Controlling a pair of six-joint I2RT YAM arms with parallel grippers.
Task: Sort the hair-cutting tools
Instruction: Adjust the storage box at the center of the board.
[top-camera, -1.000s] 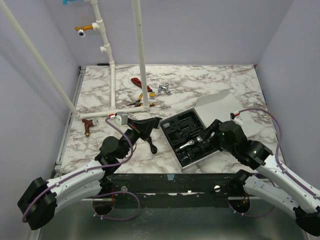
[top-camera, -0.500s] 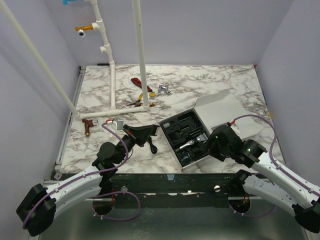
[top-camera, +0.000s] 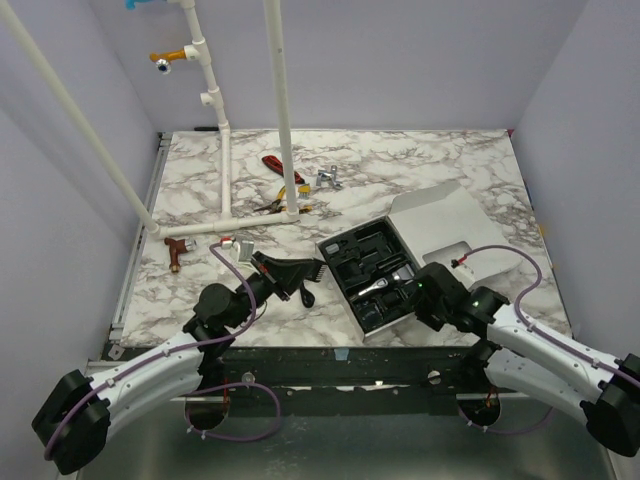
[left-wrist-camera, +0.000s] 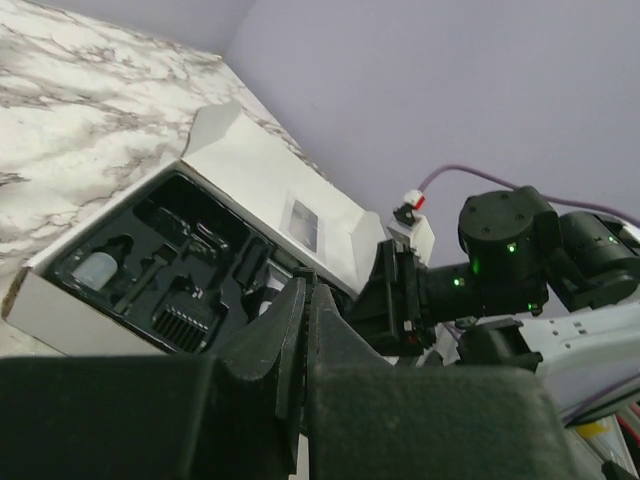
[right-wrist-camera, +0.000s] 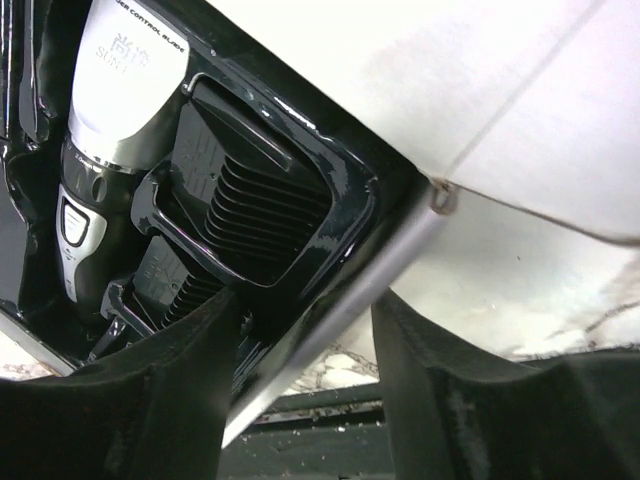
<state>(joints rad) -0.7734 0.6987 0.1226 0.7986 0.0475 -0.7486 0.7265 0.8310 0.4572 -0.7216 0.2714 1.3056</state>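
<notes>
L hand (top-camera: 273, 270) tight on blk guard (top-camera: 304, 268)

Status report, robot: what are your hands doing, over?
Left gripper shut on black toothed plastic comb guard. Right gripper open, astride white cardboard case's edge. Nothing between guard and case.

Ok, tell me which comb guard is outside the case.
The comb guard pinched in the shut left pincer, left of the open case. The other guards lie seated in slots inside the case, beside the clipper.
</notes>
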